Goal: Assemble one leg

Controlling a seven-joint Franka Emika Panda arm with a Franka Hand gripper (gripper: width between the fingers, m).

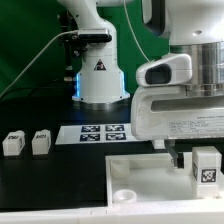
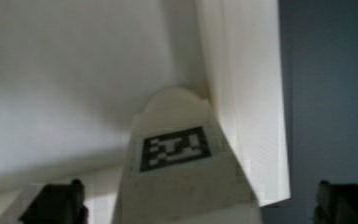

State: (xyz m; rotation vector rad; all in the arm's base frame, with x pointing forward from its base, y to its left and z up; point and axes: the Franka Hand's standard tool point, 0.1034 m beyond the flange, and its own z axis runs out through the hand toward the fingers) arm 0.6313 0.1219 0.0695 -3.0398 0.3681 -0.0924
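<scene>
Two legs (image 1: 27, 143) at the exterior view's left; marker board (image 1: 100, 132) between; panel (image 1: 150, 178) and another leg (image 1: 207, 166) right.

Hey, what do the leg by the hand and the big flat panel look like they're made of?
The leg looks like white plastic with a matte finish: a smooth, uniform block bearing a printed black-and-white tag. The panel seems the same kind of matte white plastic, with a round socket moulded into its corner, though painted wood can't be ruled out. The hand is white with dark fingers, probably plastic or metal.
</scene>
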